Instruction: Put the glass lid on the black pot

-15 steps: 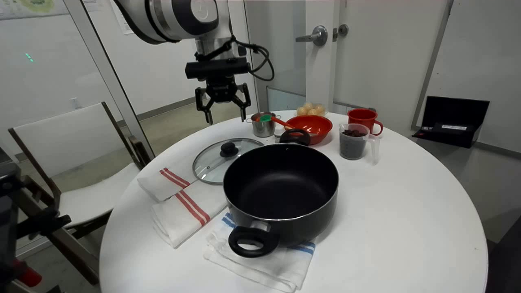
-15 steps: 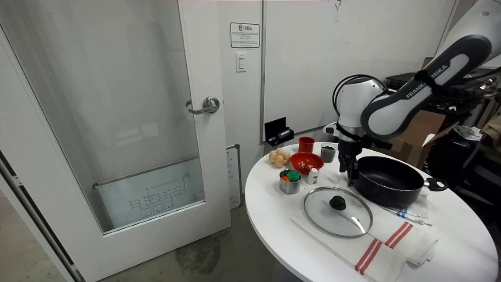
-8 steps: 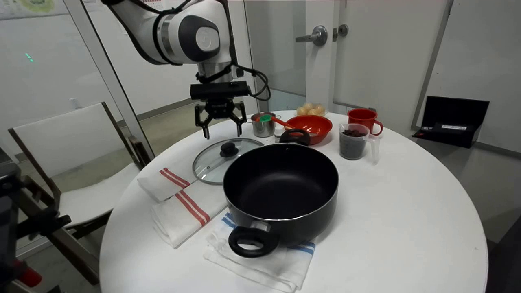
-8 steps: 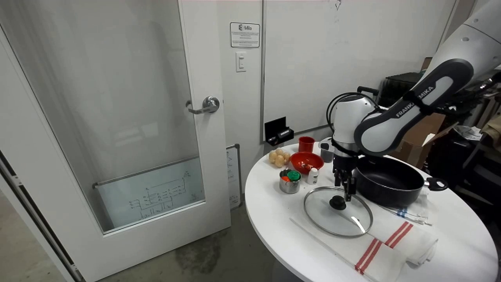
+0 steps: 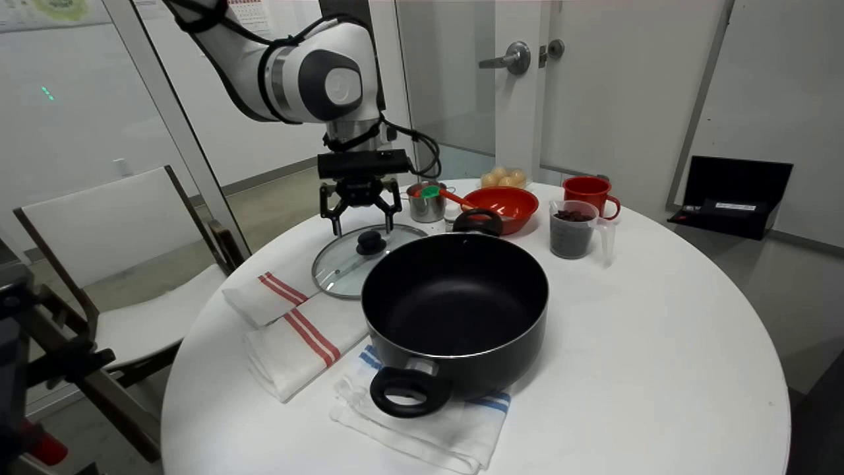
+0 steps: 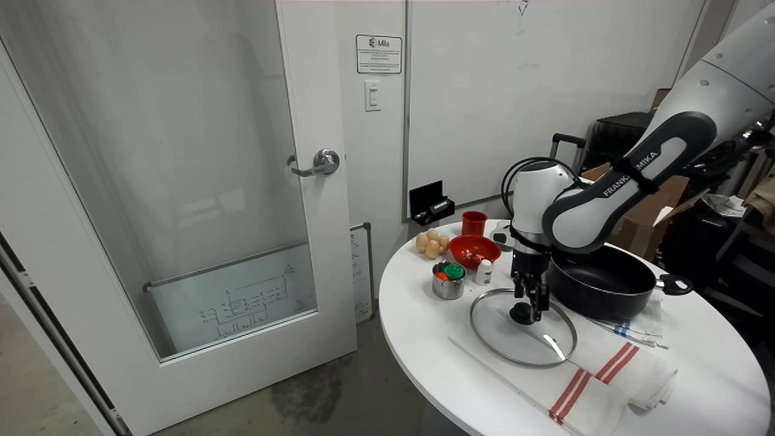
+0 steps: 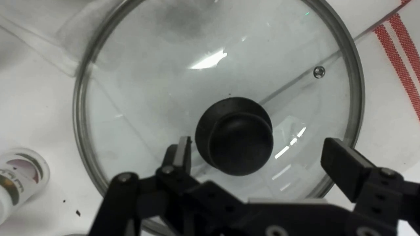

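Lying flat, glass lid [image 7: 229, 121], blw parted jaws

Red bowl [image 5: 514, 203], red mug [image 5: 583, 191], striped towels [image 5: 306, 340] — folded

The round white table [image 5: 659, 343] carries folded white cloths with red stripes [image 5: 300, 349] and, near them, a folded cloth with blue stripes [image 5: 435, 429]. Grouped elsewhere on it stand a small steel pot [image 6: 448, 289], a white bottle [image 7: 23, 180] (a few dark specks [image 7: 78, 213] lie near it in the wrist view), a red bowl [image 5: 524, 214], a clear measuring cup [image 5: 569, 241] and a red mug [image 5: 583, 192], with pale round things [image 6: 432, 244] beside the bowl.
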Available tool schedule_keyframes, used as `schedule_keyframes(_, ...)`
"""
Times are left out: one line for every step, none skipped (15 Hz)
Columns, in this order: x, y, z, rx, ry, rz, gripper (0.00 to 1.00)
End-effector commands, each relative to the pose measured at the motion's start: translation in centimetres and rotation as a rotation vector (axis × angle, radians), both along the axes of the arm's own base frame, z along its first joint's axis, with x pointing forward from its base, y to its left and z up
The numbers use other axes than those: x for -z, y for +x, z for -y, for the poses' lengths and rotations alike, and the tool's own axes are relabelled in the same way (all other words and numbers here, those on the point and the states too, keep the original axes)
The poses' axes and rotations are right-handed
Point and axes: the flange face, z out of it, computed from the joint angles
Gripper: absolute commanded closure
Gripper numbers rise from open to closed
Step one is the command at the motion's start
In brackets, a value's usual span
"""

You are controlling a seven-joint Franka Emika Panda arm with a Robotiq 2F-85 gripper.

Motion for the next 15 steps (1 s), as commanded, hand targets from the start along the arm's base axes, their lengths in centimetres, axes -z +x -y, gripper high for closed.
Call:
schedule_keyframes(1.0,0.9,0.4,-0.025,0.027,0.007,0.00)
schedule_keyframes(1.1,0.9,0.4,-0.032,0.029,0.007,0.00)
schedule_keyframes(1.2,1.0,0.4,-0.035,0.030,0.009,0.00)
schedule_keyframes(1.2,1.1,0.4,-0.039,0.031,0.010,0.00)
schedule_keyframes(1.3,1.1,0.4,-0.043,0.033,0.011,0.11)
schedule_keyframes(1.3,1.1,0.4,-0.044,0.034,0.011,0.26)
schedule_keyframes(1.2,1.2,0.3,-0.047,0.037,0.013,0.33)
schedule_keyframes(1.2,1.2,0.3,-0.049,0.038,0.014,0.40)
schedule_keyframes(1.1,1.3,0.2,-0.051,0.040,0.016,0.48)
schedule_keyframes(1.0,1.3,0.2,-0.054,0.042,0.017,0.55)
schedule_keyframes(0.9,1.4,0.2,-0.056,0.044,0.018,0.64)
schedule_keyframes(0.8,1.4,0.1,-0.057,0.046,0.020,0.71)
schedule_keyframes(0.5,1.5,0.2,-0.056,0.046,0.022,0.76)
schedule_keyframes(0.2,1.6,0.2,-0.055,0.047,0.023,0.76)
schedule_keyframes(-0.3,1.7,0.1,-0.054,0.045,0.025,0.76)
